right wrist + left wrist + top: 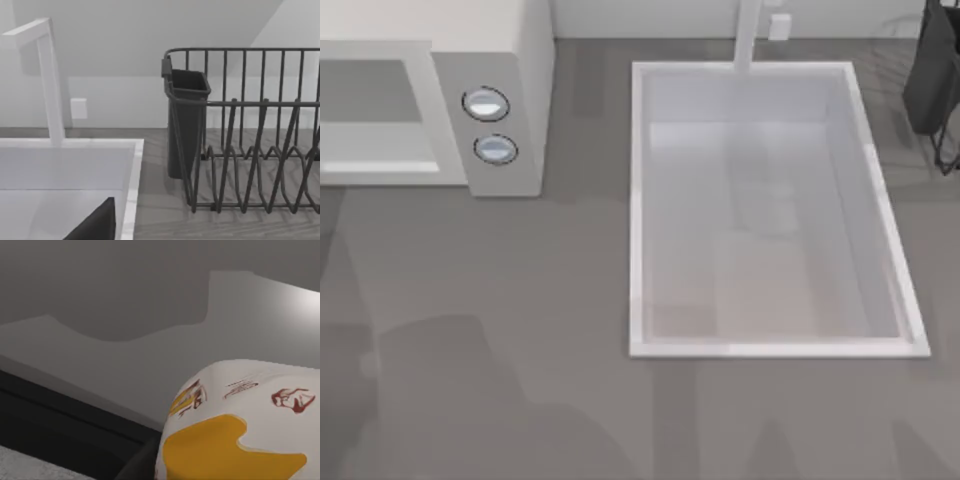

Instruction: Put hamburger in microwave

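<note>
Hamburger (235, 425) close under left wrist camera, over grey countertop; microwave (470, 110) at 10 o'clock on bench. Placement step not done; next: hamburger into microwave, release, retract. Tool state: cannot tell.

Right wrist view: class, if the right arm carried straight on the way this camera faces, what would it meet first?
Probably the black dish rack with its dark cutlery holder, beside the white sink; the wall lies behind. Depth is unclear, so this is a judgement.

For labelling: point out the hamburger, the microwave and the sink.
hamburger (235, 450): left wrist view, on its yellow patch.
microwave (520, 60): top view, on its cream top beside the knobs.
sink (638, 200): top view, on its left rim.
</note>
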Motion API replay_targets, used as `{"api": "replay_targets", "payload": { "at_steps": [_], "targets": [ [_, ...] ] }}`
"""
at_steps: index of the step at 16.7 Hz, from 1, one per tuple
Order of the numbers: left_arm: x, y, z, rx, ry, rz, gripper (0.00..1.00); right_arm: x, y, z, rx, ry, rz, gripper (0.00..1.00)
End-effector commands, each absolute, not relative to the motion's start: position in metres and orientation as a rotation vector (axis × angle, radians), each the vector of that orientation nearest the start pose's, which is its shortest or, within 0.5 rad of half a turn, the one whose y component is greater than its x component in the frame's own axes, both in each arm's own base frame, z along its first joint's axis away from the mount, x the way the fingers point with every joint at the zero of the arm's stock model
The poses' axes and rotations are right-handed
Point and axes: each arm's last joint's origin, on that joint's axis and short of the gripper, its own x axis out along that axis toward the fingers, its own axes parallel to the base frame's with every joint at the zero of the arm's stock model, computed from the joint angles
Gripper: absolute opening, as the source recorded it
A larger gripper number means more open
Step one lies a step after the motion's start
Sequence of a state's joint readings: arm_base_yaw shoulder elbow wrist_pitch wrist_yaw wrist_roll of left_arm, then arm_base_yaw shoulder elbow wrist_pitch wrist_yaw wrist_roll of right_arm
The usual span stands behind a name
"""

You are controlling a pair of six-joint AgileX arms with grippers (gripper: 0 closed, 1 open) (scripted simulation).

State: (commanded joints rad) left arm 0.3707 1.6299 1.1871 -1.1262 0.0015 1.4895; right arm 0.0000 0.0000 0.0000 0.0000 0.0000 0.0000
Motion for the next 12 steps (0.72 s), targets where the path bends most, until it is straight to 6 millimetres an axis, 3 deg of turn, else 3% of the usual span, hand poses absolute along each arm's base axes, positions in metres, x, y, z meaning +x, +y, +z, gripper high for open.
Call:
{"api": "replay_targets", "payload": {
  "at_steps": [6, 12],
  "targets": [
    [0.271, 0.11, 0.21, 0.855, 1.384, -0.833, 0.0, 0.106, -0.001, 0.16, 0.0, 0.0, 0.0, 1.0],
    [0.3, 0.126, 0.187, 0.747, 1.26, -0.511, 0.0, 0.106, -0.001, 0.16, 0.0, 0.0, 0.0, 1.0]
  ]
}}
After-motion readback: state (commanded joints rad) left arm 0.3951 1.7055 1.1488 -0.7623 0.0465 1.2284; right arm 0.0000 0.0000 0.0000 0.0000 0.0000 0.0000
